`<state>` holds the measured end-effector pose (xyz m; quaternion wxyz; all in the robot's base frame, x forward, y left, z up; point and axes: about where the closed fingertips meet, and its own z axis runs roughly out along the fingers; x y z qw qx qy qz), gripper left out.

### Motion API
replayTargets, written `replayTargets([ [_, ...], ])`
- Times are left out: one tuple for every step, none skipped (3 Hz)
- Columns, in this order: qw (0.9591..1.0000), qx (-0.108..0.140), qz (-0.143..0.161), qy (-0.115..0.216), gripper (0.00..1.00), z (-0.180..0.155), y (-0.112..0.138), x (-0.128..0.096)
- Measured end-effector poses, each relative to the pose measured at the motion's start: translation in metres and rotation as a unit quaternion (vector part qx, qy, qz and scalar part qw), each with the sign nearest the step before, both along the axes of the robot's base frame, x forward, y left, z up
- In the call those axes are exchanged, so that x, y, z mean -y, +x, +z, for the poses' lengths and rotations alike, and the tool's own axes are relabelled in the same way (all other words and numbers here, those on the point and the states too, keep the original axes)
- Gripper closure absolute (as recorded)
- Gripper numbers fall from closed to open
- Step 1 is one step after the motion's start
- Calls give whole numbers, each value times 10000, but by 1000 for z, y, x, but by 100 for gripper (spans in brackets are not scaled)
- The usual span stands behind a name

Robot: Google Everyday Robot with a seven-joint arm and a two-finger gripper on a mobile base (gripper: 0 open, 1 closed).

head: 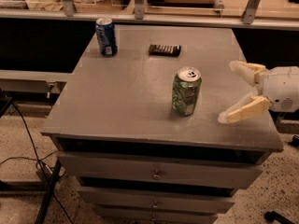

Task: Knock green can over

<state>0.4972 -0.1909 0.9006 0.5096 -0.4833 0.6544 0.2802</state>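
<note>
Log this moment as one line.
gripper: open, right of green can, apart | green can: upright, not knocked | blue can: upright, rear left

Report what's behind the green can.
A dark flat packet and, farther left, a blue drink can. The green aluminium can covers the grey tabletop behind it. Open gripper hovers to its right.
</note>
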Motion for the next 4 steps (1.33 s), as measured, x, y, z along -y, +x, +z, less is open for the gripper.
replayTargets([
  [9946,380,50,962,0,20,13,-25],
  [9940,401,138,1008,0,27,13,-35],
  [9973,158,-20,714,0,9,13,-37],
  [9970,-102,-248,727,0,-11,13,-40],
])
